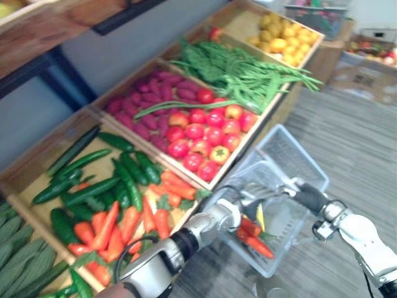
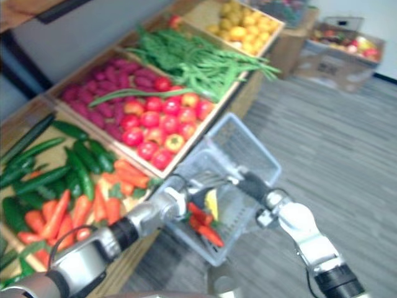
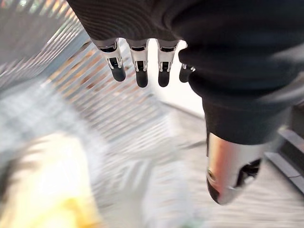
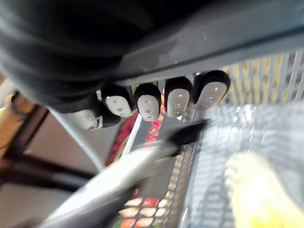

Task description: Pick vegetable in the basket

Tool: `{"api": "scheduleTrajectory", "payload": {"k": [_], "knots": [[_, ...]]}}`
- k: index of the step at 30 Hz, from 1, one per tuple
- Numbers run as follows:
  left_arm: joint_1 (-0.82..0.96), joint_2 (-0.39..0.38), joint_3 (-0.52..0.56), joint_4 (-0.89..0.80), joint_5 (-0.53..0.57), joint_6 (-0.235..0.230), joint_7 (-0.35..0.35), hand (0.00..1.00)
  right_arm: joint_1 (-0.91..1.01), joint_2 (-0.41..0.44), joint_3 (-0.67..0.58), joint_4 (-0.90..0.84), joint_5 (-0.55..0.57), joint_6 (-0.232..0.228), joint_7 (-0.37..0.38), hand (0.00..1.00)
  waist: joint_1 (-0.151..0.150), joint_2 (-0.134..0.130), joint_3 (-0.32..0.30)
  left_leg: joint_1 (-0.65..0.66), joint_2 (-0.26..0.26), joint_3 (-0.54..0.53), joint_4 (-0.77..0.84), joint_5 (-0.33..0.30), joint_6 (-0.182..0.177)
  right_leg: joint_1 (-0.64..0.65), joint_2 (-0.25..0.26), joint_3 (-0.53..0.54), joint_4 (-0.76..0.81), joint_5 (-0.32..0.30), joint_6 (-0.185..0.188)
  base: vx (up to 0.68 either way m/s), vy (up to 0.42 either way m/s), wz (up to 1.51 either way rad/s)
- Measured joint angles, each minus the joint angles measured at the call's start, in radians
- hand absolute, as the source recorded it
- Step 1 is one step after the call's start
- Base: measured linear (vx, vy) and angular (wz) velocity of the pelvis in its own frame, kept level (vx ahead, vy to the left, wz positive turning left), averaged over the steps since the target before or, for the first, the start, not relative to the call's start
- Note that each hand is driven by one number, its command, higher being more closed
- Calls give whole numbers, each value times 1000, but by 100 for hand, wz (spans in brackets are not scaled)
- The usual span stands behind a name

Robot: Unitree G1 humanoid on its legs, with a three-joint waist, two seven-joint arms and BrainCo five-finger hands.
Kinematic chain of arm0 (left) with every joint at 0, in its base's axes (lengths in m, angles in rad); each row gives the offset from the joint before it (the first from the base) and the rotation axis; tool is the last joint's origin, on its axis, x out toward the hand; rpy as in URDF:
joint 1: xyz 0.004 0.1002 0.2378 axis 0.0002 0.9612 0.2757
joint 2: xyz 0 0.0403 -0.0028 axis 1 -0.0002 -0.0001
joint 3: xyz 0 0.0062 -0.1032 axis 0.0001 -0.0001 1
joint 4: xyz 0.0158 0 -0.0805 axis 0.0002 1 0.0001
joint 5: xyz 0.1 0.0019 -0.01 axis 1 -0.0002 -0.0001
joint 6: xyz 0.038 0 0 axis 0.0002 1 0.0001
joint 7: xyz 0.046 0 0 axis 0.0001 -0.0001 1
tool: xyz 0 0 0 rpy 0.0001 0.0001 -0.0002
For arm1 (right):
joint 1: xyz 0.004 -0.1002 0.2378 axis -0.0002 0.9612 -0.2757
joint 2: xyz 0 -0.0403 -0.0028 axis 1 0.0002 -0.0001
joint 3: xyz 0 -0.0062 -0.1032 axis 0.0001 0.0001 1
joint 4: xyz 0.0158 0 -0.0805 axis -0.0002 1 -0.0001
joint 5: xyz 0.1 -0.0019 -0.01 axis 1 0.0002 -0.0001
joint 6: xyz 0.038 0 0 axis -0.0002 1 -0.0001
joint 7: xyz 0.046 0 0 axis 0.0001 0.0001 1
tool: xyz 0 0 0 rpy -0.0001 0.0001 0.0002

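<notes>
Wooden display stand [image 1: 243, 154] runs up the left, split into crates. Grey striped floor [image 1: 356, 143] is on the right, with a cardboard box [image 1: 366, 76] at the far end.

Crate contents, near to far:
- ridged green gourds [image 1: 15, 248]
- cucumbers [image 1: 93, 180] with carrots [image 1: 111, 226]
- purple sweet potatoes [image 1: 146, 99] with tomatoes [image 1: 205, 133], one long green pod [image 1: 180, 107] lying across both
- pile of green beans [image 1: 248, 74]
- yellow round produce [image 1: 282, 34]

Pale mesh basket [image 1: 291, 155] hangs just beside the stand's front edge, level with the carrot and tomato crates, over the floor. The stand edge is close on the basket's left side. Nothing lies between the basket's open top and the left hand.

Right hand [image 1: 309, 196] carries the basket, fingers curled around the grey handle bar [image 4: 237, 40].

Left hand [image 3: 138, 66] reaches in over the basket's near-left rim. Its fingers are straight and side by side, thumb apart, nothing held, and the mesh wall shows past the fingertips.

The basket bottom holds a few red-orange pieces [image 1: 255, 242] with green tops, carrot or pepper, can't tell which. One yellow piece [image 1: 261, 217] sits just above them. Both lie near the left hand, slightly toward the right hand's side. Contact can't be told.
</notes>
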Motion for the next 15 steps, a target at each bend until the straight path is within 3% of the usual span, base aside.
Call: {"api": "scheduleTrajectory", "payload": {"k": [3,8,13,15], "knots": [[44,27,-42,-159,-101,-44,-49,0,18,46,-101,21,-63,29,-68,100,42,3,-7,-15,0,-48,8,-1,10,17,-17,-58,12,0,0,-102,-31,66],[120,147,-122,-390,-291,-50,-154,0,97,195,-201,88,-106,48,-146,100,64,-16,-59,-63,5,-134,22,3,33,29,-53,-176,16,-2,-2,-78,-38,58],[178,199,-121,-571,-476,-52,-156,0,119,367,-328,271,-104,93,-241,100,114,-37,-101,-121,1,-237,15,49,50,47,-96,-346,31,-28,-10,-60,-47,92],[201,217,-119,-612,-520,-52,-145,0,113,392,-363,346,-102,94,-270,100,138,-40,-106,-136,-4,-278,10,67,54,61,-107,-397,34,-35,-12,-42,-36,85]]}}
